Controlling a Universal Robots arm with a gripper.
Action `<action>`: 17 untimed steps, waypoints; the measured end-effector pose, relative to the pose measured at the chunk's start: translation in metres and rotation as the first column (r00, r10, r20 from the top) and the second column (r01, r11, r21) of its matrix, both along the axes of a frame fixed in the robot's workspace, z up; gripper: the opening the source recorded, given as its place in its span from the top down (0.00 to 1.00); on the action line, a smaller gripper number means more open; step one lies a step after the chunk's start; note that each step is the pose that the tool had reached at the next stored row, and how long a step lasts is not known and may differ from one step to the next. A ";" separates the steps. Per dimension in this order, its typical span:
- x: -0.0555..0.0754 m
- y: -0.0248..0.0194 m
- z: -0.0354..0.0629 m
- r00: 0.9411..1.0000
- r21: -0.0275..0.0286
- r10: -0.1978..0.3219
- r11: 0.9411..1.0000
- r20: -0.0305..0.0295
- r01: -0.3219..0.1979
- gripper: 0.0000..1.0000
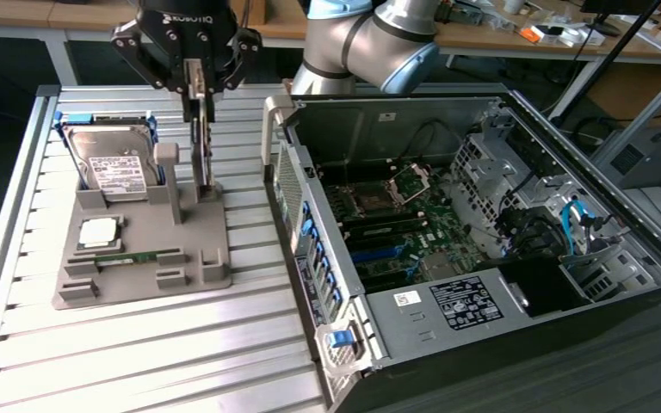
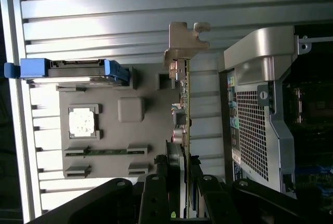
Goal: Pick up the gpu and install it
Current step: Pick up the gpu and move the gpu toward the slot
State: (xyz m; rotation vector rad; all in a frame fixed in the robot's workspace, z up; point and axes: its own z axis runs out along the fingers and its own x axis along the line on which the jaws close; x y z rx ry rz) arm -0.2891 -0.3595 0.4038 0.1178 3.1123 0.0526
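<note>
The gpu stands on edge in a slot of the grey holder, a thin card with its metal bracket end pointing away from the wrist. My gripper hangs straight above it, its black fingers pressed against both faces of the card's upper edge. In the wrist view the gpu runs out from between the jaws of the gripper, over the holder. The card's lower edge still sits at the holder.
The open computer case lies at the exterior view's right with its motherboard exposed; its grilled side sits close to the card. The holder also carries a hard drive, a processor chip and a memory stick.
</note>
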 end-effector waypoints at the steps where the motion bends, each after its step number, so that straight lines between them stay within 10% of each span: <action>1: 0.000 0.0000 0.0013 1.000 0.000 0.000 1.000 0.000 0.000 0.73; 17: 0.000 0.0000 0.0173 1.000 0.000 0.000 1.000 0.000 0.000 0.73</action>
